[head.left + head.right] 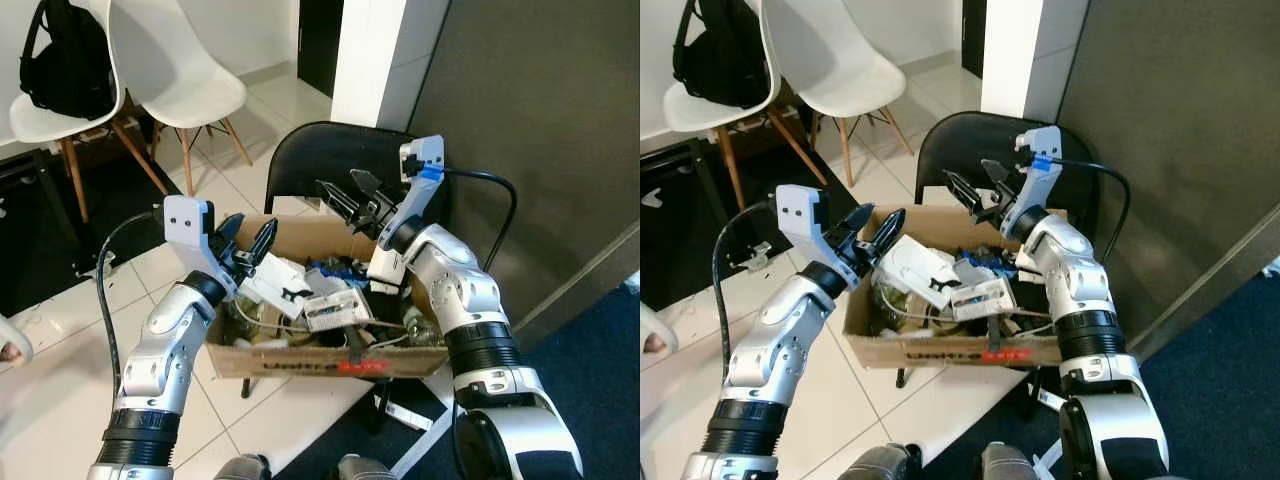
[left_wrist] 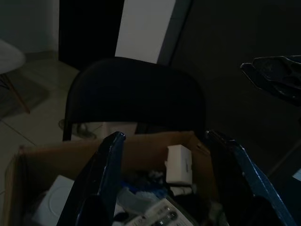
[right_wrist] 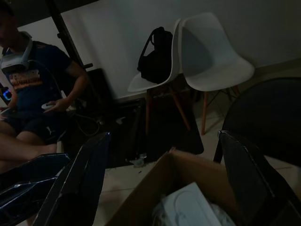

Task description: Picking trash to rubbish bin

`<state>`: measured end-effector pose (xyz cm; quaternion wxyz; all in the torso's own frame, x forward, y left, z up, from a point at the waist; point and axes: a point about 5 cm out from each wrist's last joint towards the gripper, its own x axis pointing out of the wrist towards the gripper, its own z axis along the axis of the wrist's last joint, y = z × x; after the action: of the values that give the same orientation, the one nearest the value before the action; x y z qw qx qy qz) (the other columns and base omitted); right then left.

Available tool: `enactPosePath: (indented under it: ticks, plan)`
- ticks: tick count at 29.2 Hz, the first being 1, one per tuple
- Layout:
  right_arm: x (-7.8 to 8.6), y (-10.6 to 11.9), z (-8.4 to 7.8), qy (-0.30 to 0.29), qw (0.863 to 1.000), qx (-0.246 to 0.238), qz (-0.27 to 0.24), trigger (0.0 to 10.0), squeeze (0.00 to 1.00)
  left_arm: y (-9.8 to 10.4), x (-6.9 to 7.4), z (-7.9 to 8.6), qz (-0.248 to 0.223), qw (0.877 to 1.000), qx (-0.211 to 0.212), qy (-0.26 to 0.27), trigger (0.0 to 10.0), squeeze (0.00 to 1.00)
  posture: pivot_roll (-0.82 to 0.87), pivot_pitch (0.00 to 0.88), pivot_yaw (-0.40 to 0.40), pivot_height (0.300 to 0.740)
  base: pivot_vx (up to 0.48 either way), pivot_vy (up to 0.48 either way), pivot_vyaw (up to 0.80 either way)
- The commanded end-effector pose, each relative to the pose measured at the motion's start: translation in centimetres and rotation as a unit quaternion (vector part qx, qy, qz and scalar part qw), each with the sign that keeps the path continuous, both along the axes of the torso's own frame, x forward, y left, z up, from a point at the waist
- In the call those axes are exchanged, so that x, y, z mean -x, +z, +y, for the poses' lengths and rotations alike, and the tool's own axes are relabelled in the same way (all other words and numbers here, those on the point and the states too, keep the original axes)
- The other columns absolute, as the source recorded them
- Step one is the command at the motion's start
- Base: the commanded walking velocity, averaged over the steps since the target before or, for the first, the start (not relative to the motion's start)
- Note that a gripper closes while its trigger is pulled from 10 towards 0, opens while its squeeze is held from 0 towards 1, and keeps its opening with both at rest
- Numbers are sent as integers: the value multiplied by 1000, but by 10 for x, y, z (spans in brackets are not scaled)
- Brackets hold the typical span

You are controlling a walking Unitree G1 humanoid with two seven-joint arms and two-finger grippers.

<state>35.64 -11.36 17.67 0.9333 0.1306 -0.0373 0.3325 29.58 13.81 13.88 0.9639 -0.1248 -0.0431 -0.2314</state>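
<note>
Both pincers hovering empty, spread: left pincer (image 1: 247, 243) above cardboard box (image 1: 300, 362) near-left corner, right pincer (image 1: 345, 195) over far rim. Trash (image 1: 335, 310) lying below, between pincers, already binned; drop apparently done.

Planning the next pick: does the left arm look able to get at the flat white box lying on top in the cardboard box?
Probably yes. The left tool hovers open just beside the white box, which lies uncovered on top of the trash in the cardboard box, nothing between them.
</note>
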Motion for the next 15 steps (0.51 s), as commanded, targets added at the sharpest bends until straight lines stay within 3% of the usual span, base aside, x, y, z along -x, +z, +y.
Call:
enactPosePath:
  ticks: [1,15]
  plan:
    - [-1,-3,-1,-2,1000,1,11,10000,0,-3,-1,-4,11,1000,-4,-5,10000,0,-52,0,-50,740,-435,0,0]
    - [-1,-4,0,-1,1000,5,11,10000,0,-3,-1,-4,10,1000,-4,-6,10000,0,-52,0,-50,740,-435,0,0]
